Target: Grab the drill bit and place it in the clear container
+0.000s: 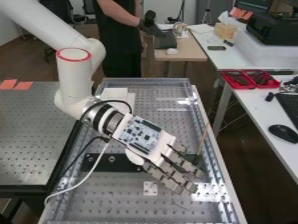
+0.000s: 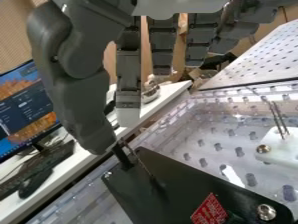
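So the robot hand (image 1: 145, 139) is mostly closed, fingers bent and thumb close to them, and I can't make out whether anything is gripped. In the high view it points to about 4 o'clock, fingertips over the surface (image 1: 80, 212) and near its 3 o'clock edge. Sitting just beside the thumb tip is a thin metal rod (image 2: 146, 171), probably the drill bit, slanting over a black plate (image 2: 176, 187); can't tell if the thumb touches it. Some thin pins (image 2: 277, 118) stick up from a white block (image 2: 285, 145). Roomiest stretch is toward 12 to 1 o'clock from the palm, while white boxes (image 1: 115, 94) sit near 11 and a thin brown stick (image 1: 202, 142) leans around 3.
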